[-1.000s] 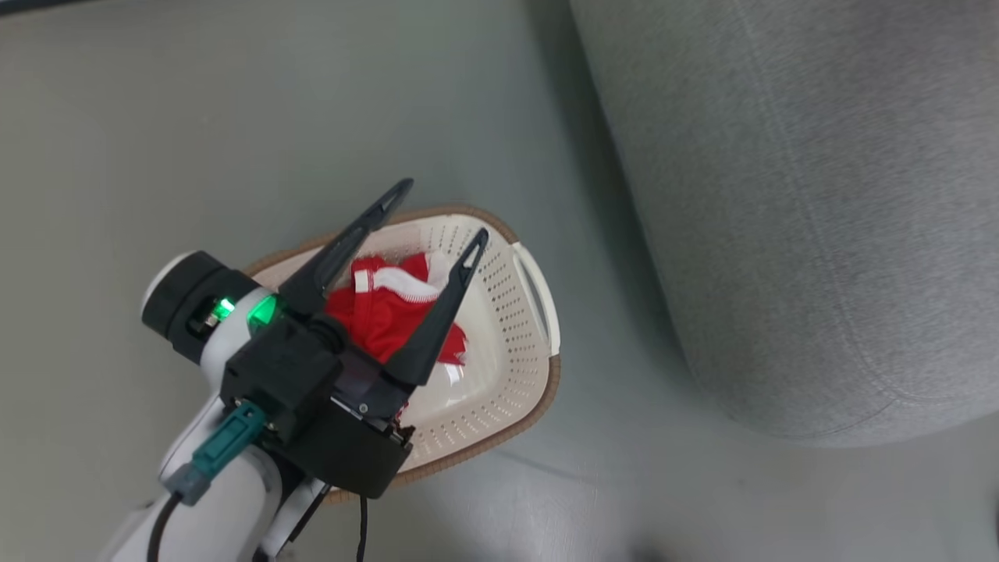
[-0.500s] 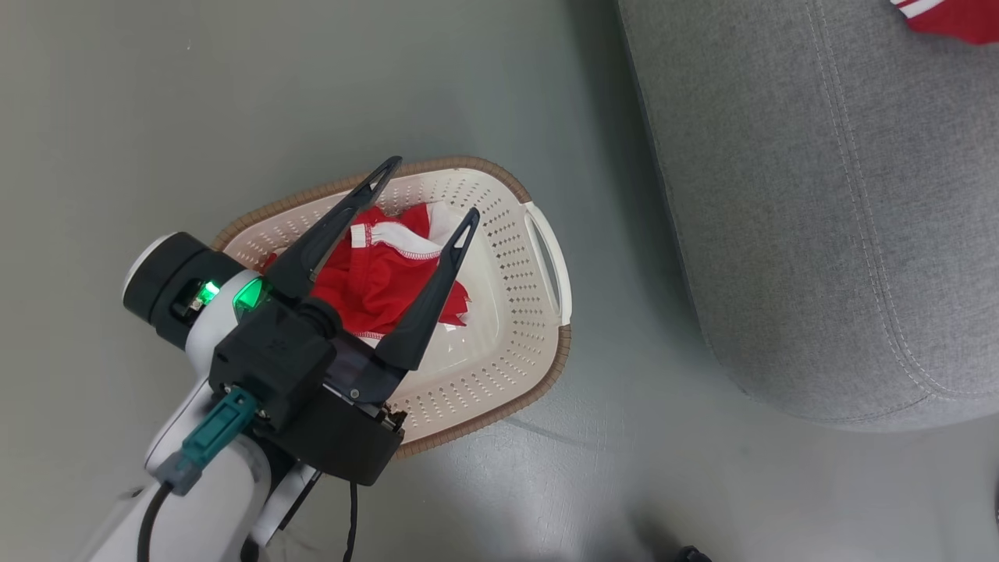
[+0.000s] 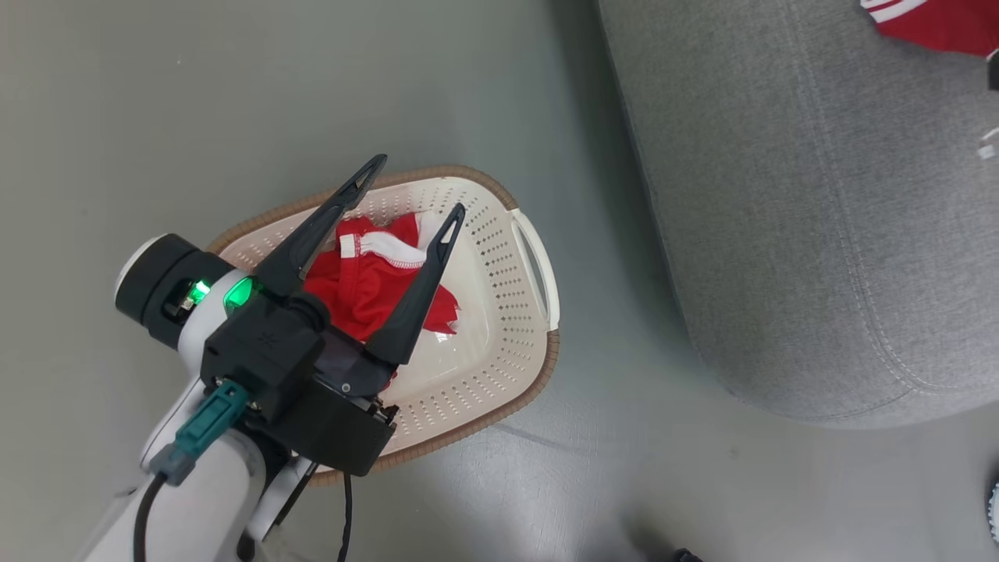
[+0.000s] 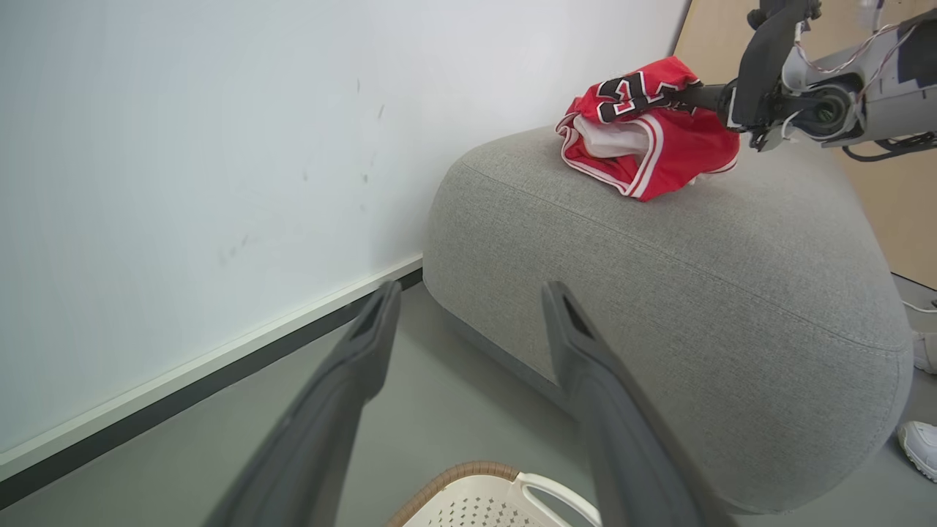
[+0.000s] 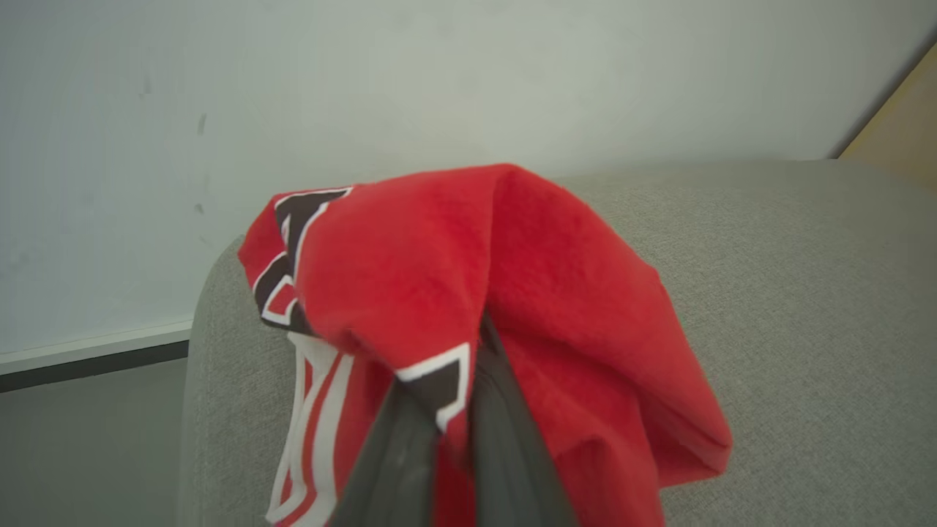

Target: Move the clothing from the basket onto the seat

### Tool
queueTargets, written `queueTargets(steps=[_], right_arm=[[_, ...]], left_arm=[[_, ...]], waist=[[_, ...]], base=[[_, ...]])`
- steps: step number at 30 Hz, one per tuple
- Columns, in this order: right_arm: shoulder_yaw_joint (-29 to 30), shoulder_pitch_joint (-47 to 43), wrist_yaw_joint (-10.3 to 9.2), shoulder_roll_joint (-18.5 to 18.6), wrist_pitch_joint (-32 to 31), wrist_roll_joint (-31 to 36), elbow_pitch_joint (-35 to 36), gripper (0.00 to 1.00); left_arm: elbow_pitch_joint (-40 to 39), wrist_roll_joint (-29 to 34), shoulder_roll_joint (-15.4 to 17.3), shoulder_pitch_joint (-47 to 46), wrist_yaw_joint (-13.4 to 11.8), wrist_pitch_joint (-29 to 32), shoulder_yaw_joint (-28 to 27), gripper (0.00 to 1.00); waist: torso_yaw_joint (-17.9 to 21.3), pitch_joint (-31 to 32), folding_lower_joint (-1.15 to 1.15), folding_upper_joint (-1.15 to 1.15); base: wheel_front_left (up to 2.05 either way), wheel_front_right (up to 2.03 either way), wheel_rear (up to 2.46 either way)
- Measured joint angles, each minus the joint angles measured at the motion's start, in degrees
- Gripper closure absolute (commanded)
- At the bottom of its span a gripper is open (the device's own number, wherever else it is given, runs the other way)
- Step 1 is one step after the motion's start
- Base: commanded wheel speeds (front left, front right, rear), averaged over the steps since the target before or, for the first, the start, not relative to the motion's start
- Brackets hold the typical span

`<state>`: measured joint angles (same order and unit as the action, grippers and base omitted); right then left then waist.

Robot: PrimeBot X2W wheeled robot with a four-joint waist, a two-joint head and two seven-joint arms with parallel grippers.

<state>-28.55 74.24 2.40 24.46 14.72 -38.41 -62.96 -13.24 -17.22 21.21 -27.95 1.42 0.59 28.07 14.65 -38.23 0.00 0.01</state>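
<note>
In the head view my left gripper (image 3: 414, 191) hangs over the basket (image 3: 531, 375). Its fingers are spread as wide as they go and hold nothing. The shorts (image 3: 359, 289) lie crumpled on the basket floor, below and between them. The seat (image 3: 780, 234) stands well apart on my right, with a corner of the jersey (image 3: 929, 23) on it at the top edge.

In the left wrist view the jersey sits bunched on top of the seat, and my right gripper (image 4: 699, 95) is pinched into its upper fold.

In the right wrist view those two fingers are pressed together on a fold of the jersey. The cloth drapes over them, and its lower part rests on the seat.

I judge the shorts to be light, limp and a bit slick (no stiffness to lean on), so they will sag from whatever point I take. I would take hold at the thick bunch near the white trim. A pinch on a thin edge could slip, or let the rest trail and catch the rim.
</note>
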Motion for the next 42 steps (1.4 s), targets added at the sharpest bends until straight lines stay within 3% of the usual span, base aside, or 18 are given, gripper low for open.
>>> queueTargets(steps=[7, 21, 28, 42], right_arm=[[-2.0, -2.9, 1.66, -1.7, 0.0, 2.6, 0.2, 0.00], [-4.7, -5.6, 2.83, -2.5, 0.0, 6.9, 3.1, 0.00], [-5.4, -7.7, 3.15, -3.2, 0.0, 8.5, 4.7, 0.00], [-5.5, -19.2, 3.24, -8.0, 0.0, 8.7, 9.6, 0.00]], left_arm=[[2.2, -0.7, -1.2, 0.2, -0.1, -1.5, 0.3, 0.00], [9.1, -3.4, -3.9, 2.0, 0.1, -6.3, 0.3, 0.00], [12.4, -4.5, -4.8, 5.0, -0.7, -9.4, -1.4, 0.00], [18.2, -8.4, -5.2, 13.5, -3.5, -12.9, -6.0, 0.00]], waist=[[1.2, 2.1, 0.00, 0.00], [2.7, 9.2, 0.00, -0.02], [1.7, 14.2, -0.01, -0.02], [-2.6, 25.3, -0.02, -0.02]], base=[[0.00, 0.00, 0.00], [0.00, 0.00, 0.00], [0.00, 0.00, 0.00], [0.00, 0.00, 0.00]])
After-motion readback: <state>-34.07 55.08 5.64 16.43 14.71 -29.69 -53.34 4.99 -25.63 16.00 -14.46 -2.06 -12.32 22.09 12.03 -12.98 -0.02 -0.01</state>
